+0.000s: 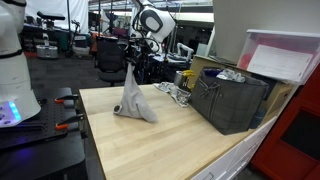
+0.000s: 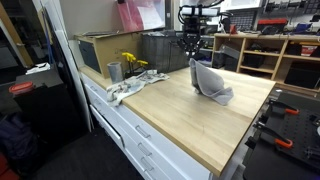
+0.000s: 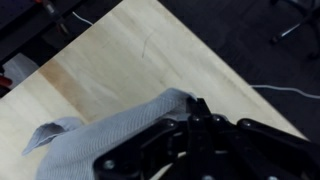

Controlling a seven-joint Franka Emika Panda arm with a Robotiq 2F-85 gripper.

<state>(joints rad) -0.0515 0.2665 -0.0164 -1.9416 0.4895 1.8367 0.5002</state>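
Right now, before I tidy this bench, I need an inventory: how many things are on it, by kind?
Grey cloths: 2 (held cloth hanging from the shut gripper; loose cloth lying near the edge)
Metal cup: 1
Yellow item, too small to identify: 1
Dark crate: 1
Brown box: 1
Total: 6

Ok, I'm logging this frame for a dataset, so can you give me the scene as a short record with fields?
gripper: shut, pinching the top of the grey cloth
grey cloth: hangs from the gripper, lower end resting on the wooden table
dark crate: on the table's far side
crumpled rag: lies on the table beside the crate
metal cup: stands next to the rag
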